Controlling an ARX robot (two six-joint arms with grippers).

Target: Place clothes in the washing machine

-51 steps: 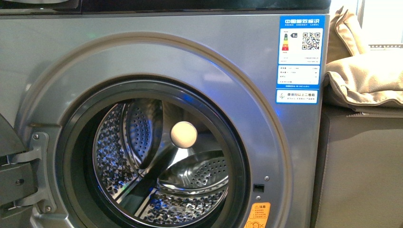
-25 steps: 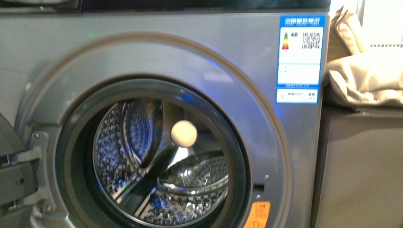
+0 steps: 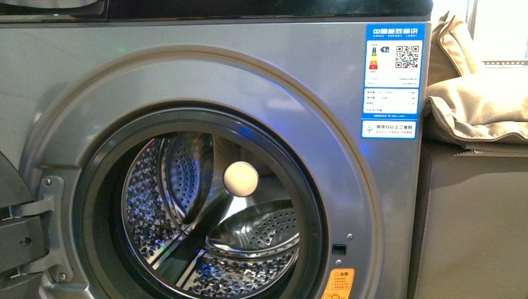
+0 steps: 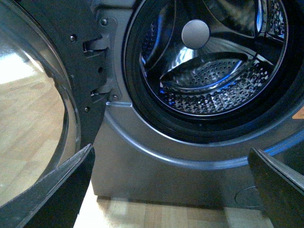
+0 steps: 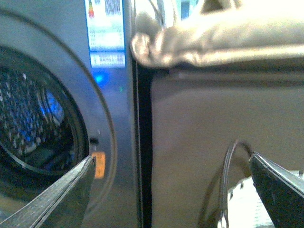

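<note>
The washing machine (image 3: pixel 187 75) stands open, drum (image 3: pixel 249 237) empty. My left gripper (image 4: pixel 169 149) and right gripper (image 5: pixel 171 156) are spread, holding nothing. No clothes visible; I judge fetching them comes next.

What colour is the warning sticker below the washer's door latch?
Orange. The sticker shows best in the front view.

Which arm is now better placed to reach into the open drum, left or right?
Probably the left. The left pincer, open, faces the drum of the washing machine directly. The right pincer, also open, faces mostly the cabinet beside it. No clothes are in view.
</note>
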